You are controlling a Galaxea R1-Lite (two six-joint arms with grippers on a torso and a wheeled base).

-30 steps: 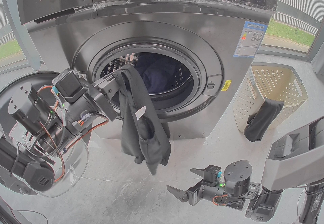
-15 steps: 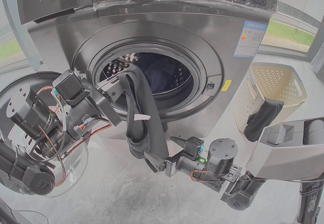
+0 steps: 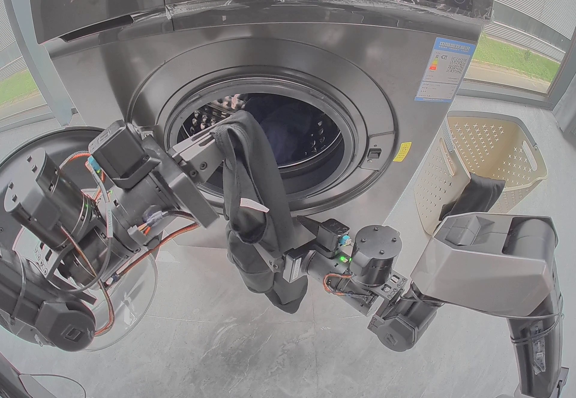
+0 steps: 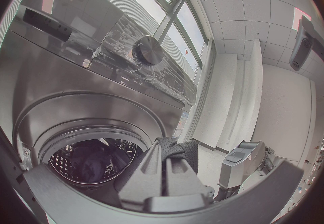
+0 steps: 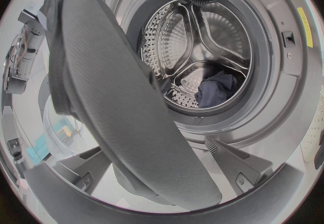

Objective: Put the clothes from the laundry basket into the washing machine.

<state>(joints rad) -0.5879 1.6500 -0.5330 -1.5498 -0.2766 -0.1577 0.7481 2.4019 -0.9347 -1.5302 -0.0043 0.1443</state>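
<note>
My left pincer point(image 3: 219, 138) is clamped shut on the top fold of a long black knitted garment point(image 3: 255, 207). I hold that fold just in front of the left rim of the round opening point(image 3: 270, 141) of the grey steel front-loading washing machine point(image 3: 384, 75), and the rest of the cloth hangs below the opening's lower lip. My right pincer point(image 5: 155, 147) sits under that lip with its fingers spread apart and gripping nothing, the dangling cloth draped across it. To do this step well, I judge the right pincer should gather or lift the loose tail first. Then both should carry the cloth past the rim together, and I should let go only once the tail is inside, otherwise it may catch on the lip or slide to the floor. By my count there are three garments: the one I hold, one crumpled navy piece point(image 5: 216, 89) low inside the opening, and one dark piece point(image 3: 480, 192) hung over the rim of the single cream perforated plastic laundry basket point(image 3: 498, 147), well to the right of the opening. There is one machine.
</note>
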